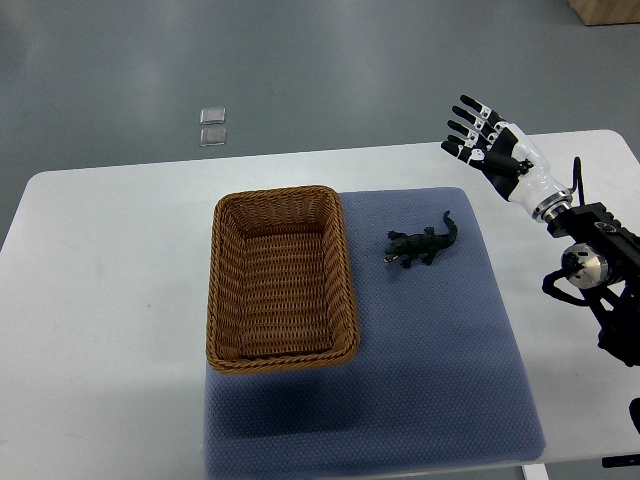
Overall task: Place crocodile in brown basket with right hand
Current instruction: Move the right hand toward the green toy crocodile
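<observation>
A small dark green toy crocodile (423, 244) lies on the blue mat (440, 350), just right of the brown wicker basket (228, 290). The basket stands upright and holds nothing. My right hand (488, 140) hovers above the table's far right part, up and to the right of the crocodile, apart from it. Its fingers (468, 124) are spread and straight, holding nothing. The right arm comes in from the right edge. No left arm shows.
The white table (100, 300) carries the mat and basket. Two small clear squares (212, 126) lie on the grey floor beyond the table. A wooden box corner (608, 10) shows at the top right.
</observation>
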Robot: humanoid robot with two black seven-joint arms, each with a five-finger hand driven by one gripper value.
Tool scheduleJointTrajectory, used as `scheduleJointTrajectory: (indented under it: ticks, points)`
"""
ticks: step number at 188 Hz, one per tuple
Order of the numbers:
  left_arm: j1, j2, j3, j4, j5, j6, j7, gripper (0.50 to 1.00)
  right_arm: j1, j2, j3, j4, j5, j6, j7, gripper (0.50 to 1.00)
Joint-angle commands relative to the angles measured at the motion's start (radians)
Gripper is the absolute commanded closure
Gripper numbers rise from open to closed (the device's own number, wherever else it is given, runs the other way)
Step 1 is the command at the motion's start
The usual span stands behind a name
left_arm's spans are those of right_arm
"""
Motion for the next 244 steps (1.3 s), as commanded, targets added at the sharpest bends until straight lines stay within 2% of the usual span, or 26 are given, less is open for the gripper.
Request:
scheduleJointTrajectory:
  ticks: [1, 95, 171, 213, 244]
  points:
    - [0.000, 0.000, 0.001, 0.000, 0.000, 0.000, 0.000, 0.500, 0.000, 0.003, 0.000, 0.002, -0.002, 0.002, 0.000, 0.572]
    - [0.000, 0.000, 0.000, 0.000, 0.000, 0.000, 0.000, 0.500, 0.015, -0.005, -0.031, 0.043, -0.014, 0.002, -0.002, 0.572]
    - [0.000, 0.000, 0.001, 0.000, 0.000, 0.000, 0.000, 0.500, 0.032, -0.068, -0.143, 0.048, -0.014, 0.000, 0.006, 0.572]
    - [0.000, 0.000, 0.001, 0.000, 0.000, 0.000, 0.000, 0.500, 0.131, -0.174, -0.385, 0.050, -0.032, -0.005, 0.017, 0.572]
    - [0.000, 0.000, 0.001, 0.000, 0.000, 0.000, 0.000, 0.500, 0.239, -0.236, -0.586, 0.050, -0.101, -0.005, 0.078, 0.572]
